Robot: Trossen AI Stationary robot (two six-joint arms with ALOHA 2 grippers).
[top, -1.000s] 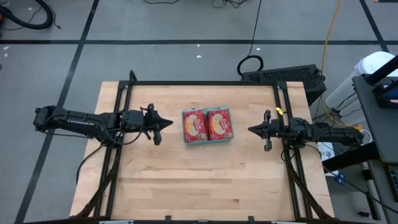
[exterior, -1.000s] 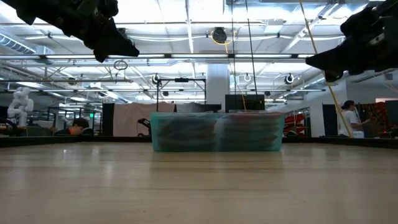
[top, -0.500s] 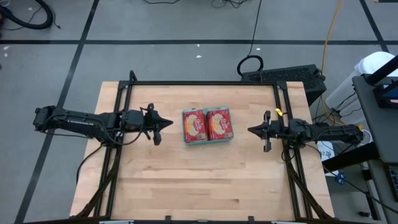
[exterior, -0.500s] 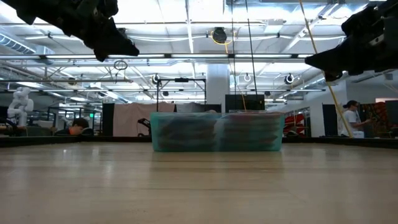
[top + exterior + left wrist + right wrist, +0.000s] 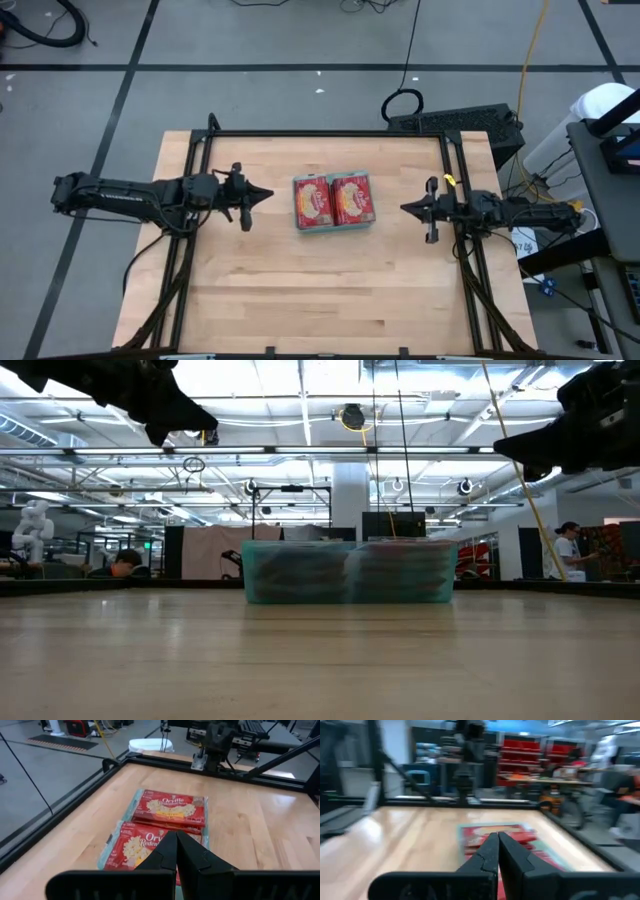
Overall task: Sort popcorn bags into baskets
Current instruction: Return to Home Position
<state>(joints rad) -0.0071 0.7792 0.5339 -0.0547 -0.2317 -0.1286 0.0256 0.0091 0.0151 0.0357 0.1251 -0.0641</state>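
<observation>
One tray [image 5: 350, 575] is showing two popcorn bags [image 5: 312, 203] on top, at its nine and three o'clock. Two are hovering: left end effector [image 5: 268, 193] and right end effector [image 5: 403, 208].

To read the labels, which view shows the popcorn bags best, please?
The left wrist view: the popcorn bags lie close, print readable. High view: two small red tops. Low view: dim shapes behind the tray wall. Right wrist view: a shallow glimpse.
</observation>
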